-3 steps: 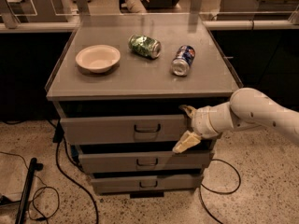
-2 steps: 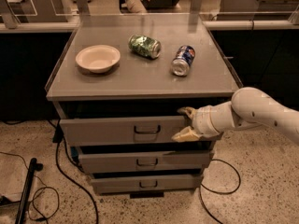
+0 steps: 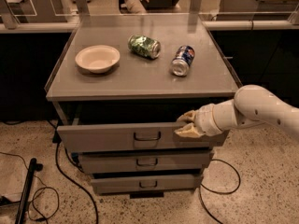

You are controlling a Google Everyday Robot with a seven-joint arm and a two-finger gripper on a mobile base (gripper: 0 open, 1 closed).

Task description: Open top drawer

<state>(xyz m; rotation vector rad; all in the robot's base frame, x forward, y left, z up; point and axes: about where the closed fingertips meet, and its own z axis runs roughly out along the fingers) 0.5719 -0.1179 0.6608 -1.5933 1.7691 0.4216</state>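
Observation:
The top drawer (image 3: 112, 136) is the widest grey drawer, just under the table top, with a small dark loop handle (image 3: 147, 136) at its centre. Its front stands slightly out from the cabinet, with a dark gap above it. My gripper (image 3: 186, 125) is at the top edge of the drawer's front panel, right of the handle and well apart from it. My white arm (image 3: 257, 110) reaches in from the right.
Two narrower grey drawers (image 3: 145, 162) sit below. On the table top (image 3: 140, 78) lie a white bowl (image 3: 97, 58), a green can (image 3: 144, 46) and a blue can (image 3: 182, 60). Cables (image 3: 70, 190) run over the floor, and a dark pole (image 3: 25, 190) lies at the lower left.
The lower part of my gripper has risen from the drawer's front face to its top edge. The drawer front has moved farther out from the cabinet.

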